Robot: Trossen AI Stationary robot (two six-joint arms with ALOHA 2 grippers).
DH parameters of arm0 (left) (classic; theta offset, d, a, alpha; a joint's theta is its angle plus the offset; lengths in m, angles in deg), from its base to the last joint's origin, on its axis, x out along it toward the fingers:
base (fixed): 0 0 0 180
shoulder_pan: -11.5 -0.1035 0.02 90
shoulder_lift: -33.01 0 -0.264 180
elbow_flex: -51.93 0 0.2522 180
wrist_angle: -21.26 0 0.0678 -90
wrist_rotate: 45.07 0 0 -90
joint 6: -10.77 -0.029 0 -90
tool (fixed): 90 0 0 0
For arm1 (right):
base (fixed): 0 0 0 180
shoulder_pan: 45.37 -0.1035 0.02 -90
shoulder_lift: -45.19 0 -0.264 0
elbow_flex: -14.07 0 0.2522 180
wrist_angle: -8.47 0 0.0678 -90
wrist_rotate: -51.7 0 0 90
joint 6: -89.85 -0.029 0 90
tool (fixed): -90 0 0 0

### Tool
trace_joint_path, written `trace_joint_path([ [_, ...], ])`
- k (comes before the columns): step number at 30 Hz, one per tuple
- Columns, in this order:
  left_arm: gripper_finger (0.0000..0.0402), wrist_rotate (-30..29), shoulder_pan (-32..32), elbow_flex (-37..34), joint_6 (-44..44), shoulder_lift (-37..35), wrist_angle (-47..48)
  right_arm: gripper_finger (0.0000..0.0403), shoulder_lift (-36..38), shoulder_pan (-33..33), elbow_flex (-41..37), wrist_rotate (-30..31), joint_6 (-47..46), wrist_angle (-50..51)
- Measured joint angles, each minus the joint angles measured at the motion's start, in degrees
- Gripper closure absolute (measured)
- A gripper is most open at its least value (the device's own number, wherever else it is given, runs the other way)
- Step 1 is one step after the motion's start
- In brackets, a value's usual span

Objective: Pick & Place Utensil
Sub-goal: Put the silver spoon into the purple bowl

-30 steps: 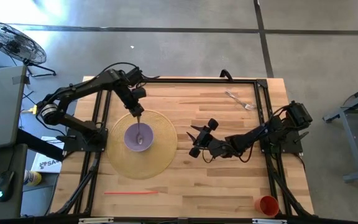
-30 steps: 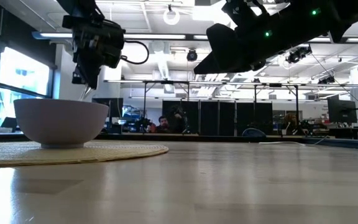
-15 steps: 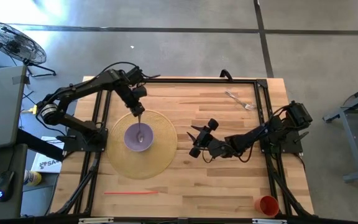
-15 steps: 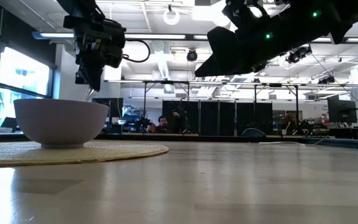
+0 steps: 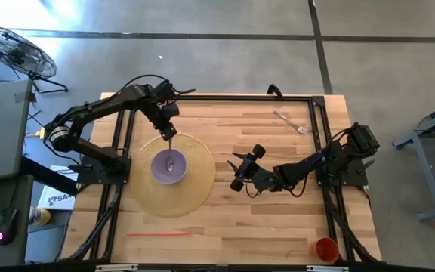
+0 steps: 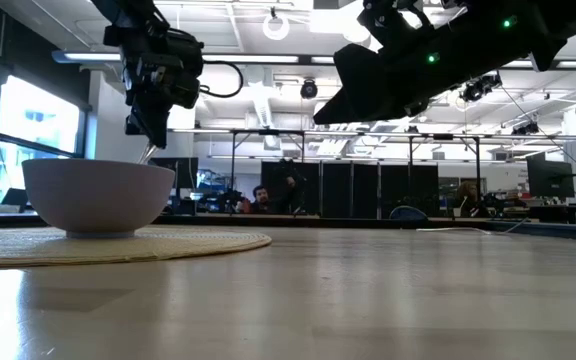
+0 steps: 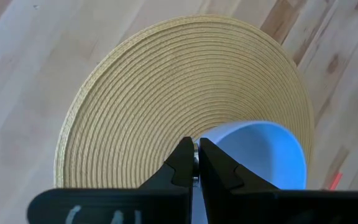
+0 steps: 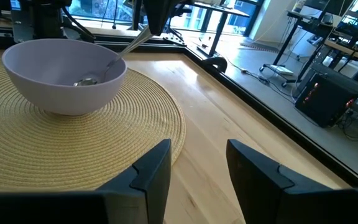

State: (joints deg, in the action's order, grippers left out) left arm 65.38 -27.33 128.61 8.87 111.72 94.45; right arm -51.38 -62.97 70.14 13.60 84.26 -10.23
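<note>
A metal spoon stands slanted in a lavender bowl on a round woven placemat at the table's left. Its scoop end rests on the bowl's inside. My left gripper is above the bowl's far rim, shut on the spoon's handle; it also shows in the low view. My right gripper is open and empty at mid-table, to the right of the placemat, its fingers pointing at the bowl. My left gripper pinches the upper end of the spoon's handle between its two fingers, coming from above and pointing down. The spoon slants down from the fingers over the far rim into the bowl, with its scoop end on the bowl's bottom.
A metal fork lies near the table's far right corner. A thin red stick lies near the front edge at the left. An orange cup stands at the front right corner. A black frame rims the table.
My left gripper, still shut on the spoon, has moved a little toward the table's far side. The spoon's scoop end has slid across the bowl's inside toward the far rim.
</note>
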Motion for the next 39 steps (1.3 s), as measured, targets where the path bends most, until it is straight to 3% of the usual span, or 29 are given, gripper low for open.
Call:
trace_joint_path([
  [7,0.0396,-0.2,0.7,-2.0,-0.8,0.0,-4.6,0.0253,0.0,0.0,0.0,0.0,-0.4,0.1],
  [22,0.0394,-0.7,0.7,-3.0,-1.0,-0.1,-5.3,0.0253,0.0,0.0,0.0,0.1,-0.4,0.1],
  [32,0.0313,-1.3,0.7,-3.1,-1.3,-0.1,-5.6,0.0253,0.0,0.0,0.0,0.1,-0.4,0.1],
  [39,0.0295,-1.1,0.7,-3.0,-0.9,-1.1,-5.2,0.0253,0.0,0.0,0.0,0.2,-0.4,0.1],
])
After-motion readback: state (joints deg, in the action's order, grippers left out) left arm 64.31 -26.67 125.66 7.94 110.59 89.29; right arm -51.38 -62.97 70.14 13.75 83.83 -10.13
